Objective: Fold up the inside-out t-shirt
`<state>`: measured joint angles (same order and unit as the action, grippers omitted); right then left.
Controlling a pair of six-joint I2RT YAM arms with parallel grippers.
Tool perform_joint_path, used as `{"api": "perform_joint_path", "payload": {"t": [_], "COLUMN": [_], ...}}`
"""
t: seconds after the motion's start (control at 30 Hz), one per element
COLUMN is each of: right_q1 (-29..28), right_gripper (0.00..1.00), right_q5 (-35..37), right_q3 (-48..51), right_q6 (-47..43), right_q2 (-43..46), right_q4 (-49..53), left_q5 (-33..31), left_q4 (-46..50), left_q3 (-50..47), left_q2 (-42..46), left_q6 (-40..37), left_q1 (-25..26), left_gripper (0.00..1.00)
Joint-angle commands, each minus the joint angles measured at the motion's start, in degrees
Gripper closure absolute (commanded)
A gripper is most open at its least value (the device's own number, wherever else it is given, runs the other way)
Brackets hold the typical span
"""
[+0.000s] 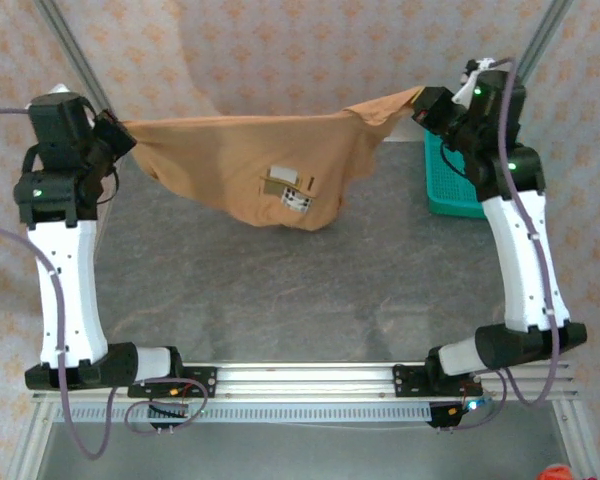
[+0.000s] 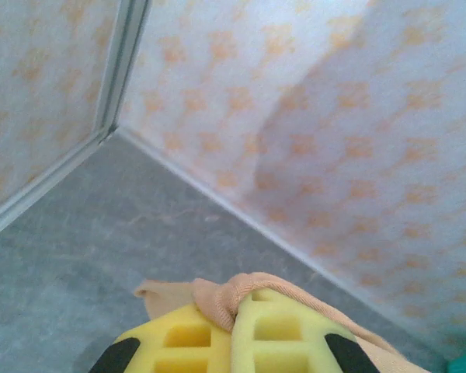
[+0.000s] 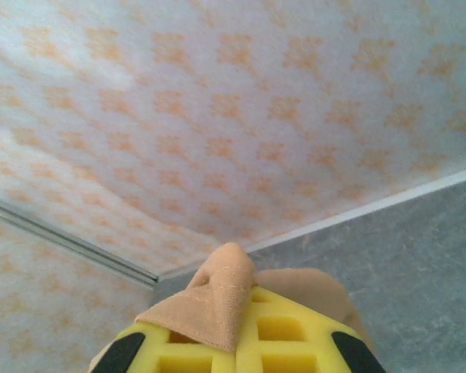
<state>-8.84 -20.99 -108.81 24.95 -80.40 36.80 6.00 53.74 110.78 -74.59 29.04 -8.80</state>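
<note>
Tan cloth hangs in the air: one inside-out t-shirt (image 1: 270,170) is stretched between two grippers above the grey table (image 1: 280,300), its middle sagging low over the far half. Whether its lowest fold touches the tabletop I cannot tell. A small white label (image 1: 296,192) shows on the sagging part. The left gripper (image 1: 118,138) is closed tight on the shirt's left end, a bunched fold squeezed between its yellow fingers (image 2: 186,342). The right gripper (image 1: 430,108) is likewise clamped on the opposite end, a hemmed corner poking up between its pads (image 3: 295,342). One teal basket (image 1: 448,190) sits at the table's far right, partly hidden by the right arm.
</note>
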Motion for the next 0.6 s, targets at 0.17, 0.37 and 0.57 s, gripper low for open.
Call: {"api": "perform_joint_path", "payload": {"t": [0.17, 0.37, 0.57], "right_q1": [0.36, 0.32, 0.32], "right_gripper": [1.00, 1.00, 1.00], "right_q5": [-1.82, 1.60, 2.21], "right_q3": [-2.18, -3.49, -3.91], "right_q6": [-0.95, -2.16, -2.53], "right_q2": [11.80, 15.96, 6.86], "right_q4": [6.72, 7.10, 5.01], "left_q5": [6.49, 7.03, 12.85], "left_q4": [-4.41, -6.85, -10.89], "left_q3": [4.75, 3.31, -4.18], "left_q2": [9.28, 13.03, 4.29], "left_q6": [-2.90, -3.89, -3.12], "left_q1": [-0.66, -0.67, -0.61], "left_gripper": [1.00, 1.00, 1.00]}}
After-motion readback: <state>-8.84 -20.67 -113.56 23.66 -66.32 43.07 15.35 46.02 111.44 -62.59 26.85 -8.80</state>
